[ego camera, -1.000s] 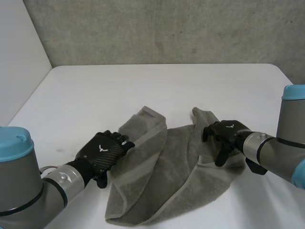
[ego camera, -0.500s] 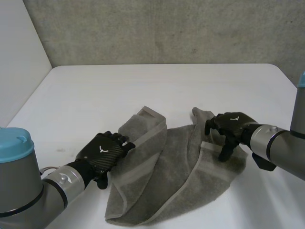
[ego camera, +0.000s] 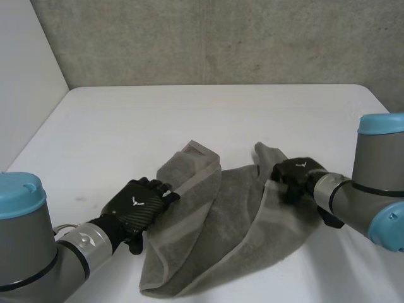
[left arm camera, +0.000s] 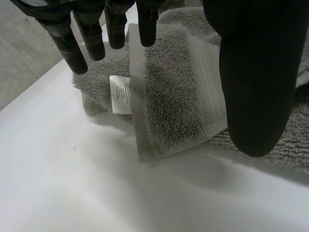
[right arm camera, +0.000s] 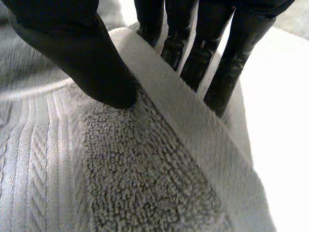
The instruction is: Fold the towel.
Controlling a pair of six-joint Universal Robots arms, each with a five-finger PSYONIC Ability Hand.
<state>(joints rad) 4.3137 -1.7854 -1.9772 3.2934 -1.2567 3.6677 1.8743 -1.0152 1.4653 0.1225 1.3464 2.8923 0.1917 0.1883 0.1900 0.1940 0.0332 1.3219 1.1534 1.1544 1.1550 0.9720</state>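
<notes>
Towel, grey and rumpled, lies on the white table between the two hands. The left hand hovers just above the towel edge nearest it, fingers straight and held apart from the thumb, with a turned-up corner and its white label below the fingertips. The right hand pinches the opposite hem between thumb and fingers.

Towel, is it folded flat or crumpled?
Crumpled, not folded: the towel lies bunched on the table in loose, uneven overlapping layers.
</notes>
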